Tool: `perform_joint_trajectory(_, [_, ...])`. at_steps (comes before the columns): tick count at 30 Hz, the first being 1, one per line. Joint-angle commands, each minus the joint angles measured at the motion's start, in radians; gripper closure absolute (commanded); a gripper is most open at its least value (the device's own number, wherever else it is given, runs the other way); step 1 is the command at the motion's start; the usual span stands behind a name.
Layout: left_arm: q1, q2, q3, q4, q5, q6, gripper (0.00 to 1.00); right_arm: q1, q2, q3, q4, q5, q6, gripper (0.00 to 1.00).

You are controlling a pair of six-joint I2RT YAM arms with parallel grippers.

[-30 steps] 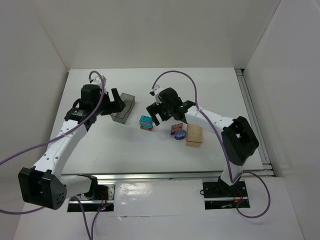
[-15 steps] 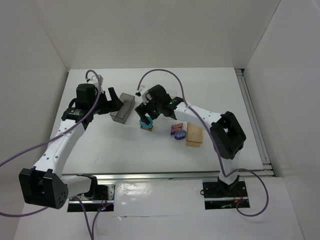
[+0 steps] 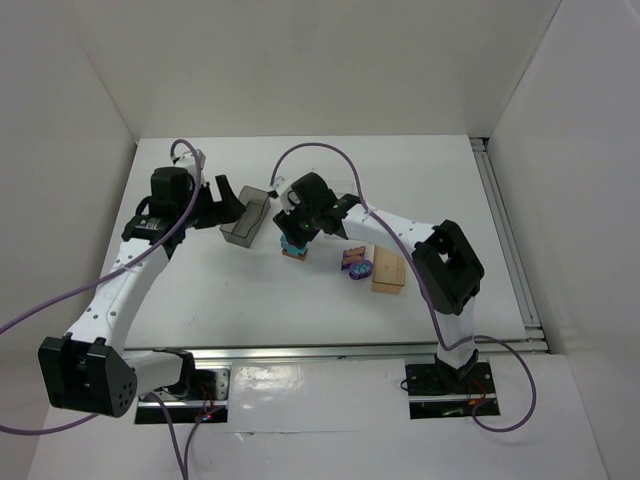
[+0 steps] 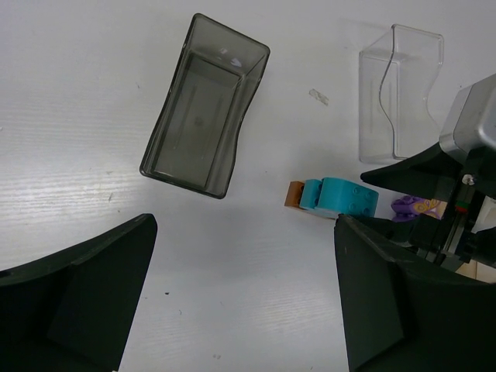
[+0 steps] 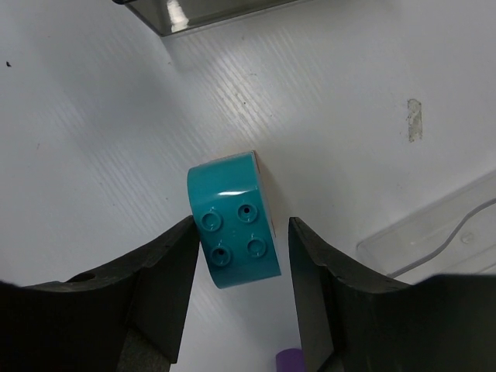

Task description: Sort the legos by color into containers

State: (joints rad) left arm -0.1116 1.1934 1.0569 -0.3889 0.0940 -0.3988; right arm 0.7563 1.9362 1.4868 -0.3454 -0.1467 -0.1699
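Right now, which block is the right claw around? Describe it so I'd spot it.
On the white table, look right of the smoky grey bin. A brick sits between the fingers of the right gripper. It is the only teal one, rounded at one end, with an orange piece against it.

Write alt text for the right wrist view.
A teal lego sits on the white table between the right gripper's open fingers, four studs facing the camera. A grey bin's corner shows at top, a clear bin's rim at lower right.
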Motion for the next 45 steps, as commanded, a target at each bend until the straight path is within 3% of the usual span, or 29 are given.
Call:
perform_joint_trajectory(1, [0.007,-0.017,0.002,0.024,0.024,0.023,0.01,0.015,-0.005,0.018,-0.007,0.009,-0.010,0.44])
perform_joint_trajectory(14, [0.016,-0.008,0.002,0.024,0.046,0.014,0.01,0.025,0.015,0.029,-0.026,0.081,-0.010,0.41])
perform_joint_trajectory(17, [0.016,-0.008,0.011,0.024,0.055,0.014,0.01,0.025,0.015,0.029,-0.026,0.081,0.000,0.45])
perform_joint_trajectory(19, [0.016,-0.008,0.011,0.024,0.055,0.014,0.01,0.025,0.026,0.038,-0.026,0.081,0.000,0.52])
perform_joint_trajectory(22, [0.016,-0.008,0.020,0.024,0.064,0.014,0.01,0.025,0.035,0.068,-0.050,0.064,0.000,0.75])
perform_joint_trajectory(25, [0.026,0.012,0.029,0.033,0.147,0.029,0.07,0.025,-0.015,0.131,-0.084,-0.003,0.043,0.85])
perform_joint_trajectory(31, [0.026,0.080,0.064,0.119,0.522,0.095,0.10,-0.028,-0.196,0.112,-0.119,-0.186,0.119,0.86])
perform_joint_trajectory(34, [0.026,0.080,0.064,0.168,0.744,0.153,0.12,-0.089,-0.318,0.011,-0.100,-0.316,0.190,0.86])
perform_joint_trajectory(36, [0.026,0.080,0.055,0.228,0.908,0.188,0.08,-0.124,-0.403,-0.072,-0.063,-0.424,0.243,0.88])
perform_joint_trajectory(39, [0.026,0.090,0.046,0.242,1.051,0.227,0.00,-0.158,-0.500,-0.181,-0.017,-0.551,0.286,0.89])
perform_joint_trajectory(43, [0.026,0.110,0.028,0.361,1.219,0.192,0.00,-0.239,-0.530,-0.252,0.028,-0.738,0.329,0.90])
perform_joint_trajectory(45, [-0.005,0.133,0.043,0.372,1.237,0.192,0.00,-0.250,-0.520,-0.252,0.028,-0.842,0.329,0.92])
